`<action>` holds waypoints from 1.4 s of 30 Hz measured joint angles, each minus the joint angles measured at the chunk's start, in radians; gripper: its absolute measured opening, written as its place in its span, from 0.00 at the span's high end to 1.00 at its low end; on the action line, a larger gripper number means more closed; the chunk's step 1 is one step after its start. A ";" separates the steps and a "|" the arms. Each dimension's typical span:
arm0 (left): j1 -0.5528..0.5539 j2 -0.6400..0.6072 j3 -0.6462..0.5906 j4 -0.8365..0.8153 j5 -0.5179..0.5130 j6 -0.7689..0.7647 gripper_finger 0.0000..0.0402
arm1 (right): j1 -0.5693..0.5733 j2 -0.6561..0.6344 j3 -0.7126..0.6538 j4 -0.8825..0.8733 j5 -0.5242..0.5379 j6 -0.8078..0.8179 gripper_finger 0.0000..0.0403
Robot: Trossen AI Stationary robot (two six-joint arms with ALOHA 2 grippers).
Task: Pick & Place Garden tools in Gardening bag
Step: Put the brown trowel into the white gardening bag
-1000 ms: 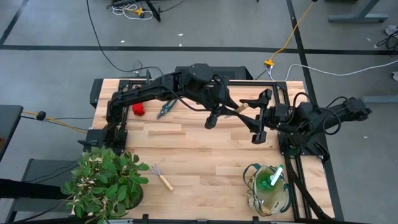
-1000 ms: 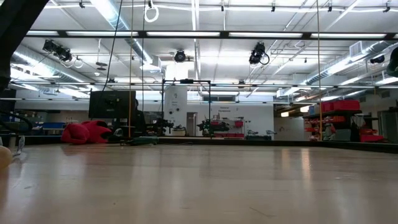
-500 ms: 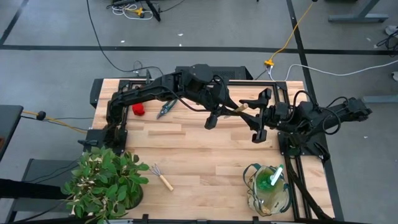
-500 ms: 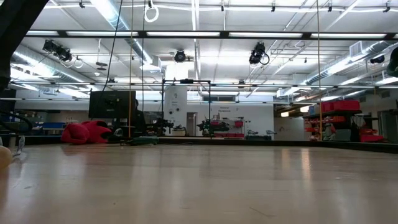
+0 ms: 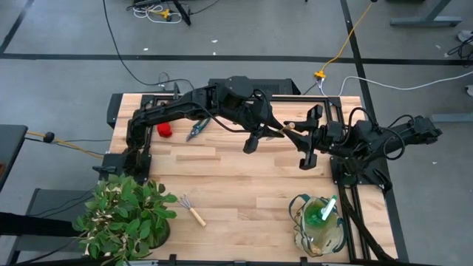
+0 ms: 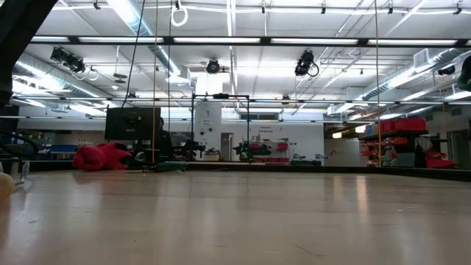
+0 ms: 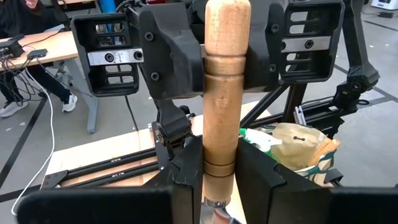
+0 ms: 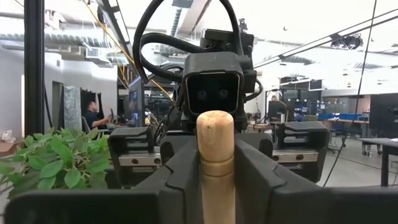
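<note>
wooden handle [image 7: 226, 93] clamped between both claws.

Pale turned wood, smooth and matt, on the tool handle [image 7: 227, 87] pinched between the matt black plastic fingers [image 7: 186, 168] of the left gripper [image 5: 267, 130]. Right gripper [image 5: 304, 137] beside it, same dull black plastic. Below both, the table [image 5: 229, 185] shows light, satiny wooden planks.
</note>
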 joint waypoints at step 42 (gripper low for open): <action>0.026 -0.090 0.001 -0.117 -0.007 -0.059 0.66 | 0.002 -0.025 0.000 -0.048 -0.026 -0.004 0.83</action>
